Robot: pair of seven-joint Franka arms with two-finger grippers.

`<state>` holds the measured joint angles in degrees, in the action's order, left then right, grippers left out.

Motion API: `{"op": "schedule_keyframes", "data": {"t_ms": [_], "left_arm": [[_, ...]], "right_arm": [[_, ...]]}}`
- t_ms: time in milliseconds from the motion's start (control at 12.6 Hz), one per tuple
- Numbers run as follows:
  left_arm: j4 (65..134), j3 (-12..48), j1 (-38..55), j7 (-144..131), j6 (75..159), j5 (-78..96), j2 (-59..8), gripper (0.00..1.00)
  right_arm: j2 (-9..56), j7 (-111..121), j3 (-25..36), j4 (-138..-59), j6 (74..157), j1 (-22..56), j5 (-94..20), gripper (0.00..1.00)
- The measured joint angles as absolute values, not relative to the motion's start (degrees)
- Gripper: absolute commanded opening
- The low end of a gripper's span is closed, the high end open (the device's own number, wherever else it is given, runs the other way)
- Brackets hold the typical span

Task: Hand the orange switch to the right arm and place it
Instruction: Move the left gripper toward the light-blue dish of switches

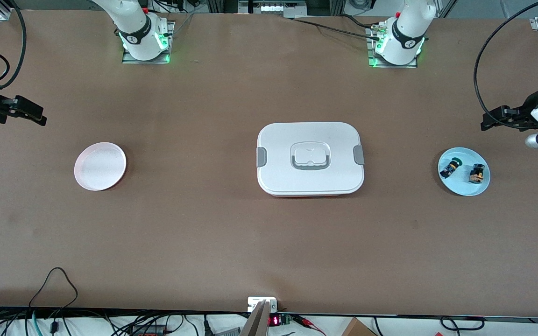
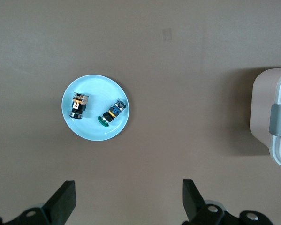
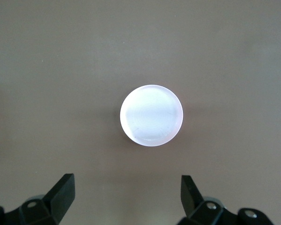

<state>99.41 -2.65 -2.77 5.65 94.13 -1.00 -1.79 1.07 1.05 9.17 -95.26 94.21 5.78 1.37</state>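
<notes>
Left claw (image 2: 128, 201) spread, high over orange switch (image 2: 79, 105).

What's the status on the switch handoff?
Left gripper and right gripper open, both up, holding nothing. Orange switch lying on blue plate beside green-capped switch. Lidded white box mid-table between blue plate and pink plate.

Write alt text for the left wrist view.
A round light-blue plate on a brown table holds two small switches apart: an orange-and-black switch and a green-capped black switch. The open left gripper hovers above; a white lidded box shows at the edge.
</notes>
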Motion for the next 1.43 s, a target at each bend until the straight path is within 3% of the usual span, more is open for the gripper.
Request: {"op": "schedule_keyframes", "data": {"t_ms": [713, 1426], "left_arm": [[98.47, -2.67, -2.88, 5.61, 93.40, -1.00, -2.23, 1.00], [98.01, -2.79, -3.01, 10.73, 86.63, -1.00, -3.06, 1.00]], "right_arm": [[1.07, 1.05, 9.17, -95.26, 94.21, 5.78, 1.37, 1.00], [1.07, 1.05, 9.17, -95.26, 94.21, 5.78, 1.37, 1.00]]}}
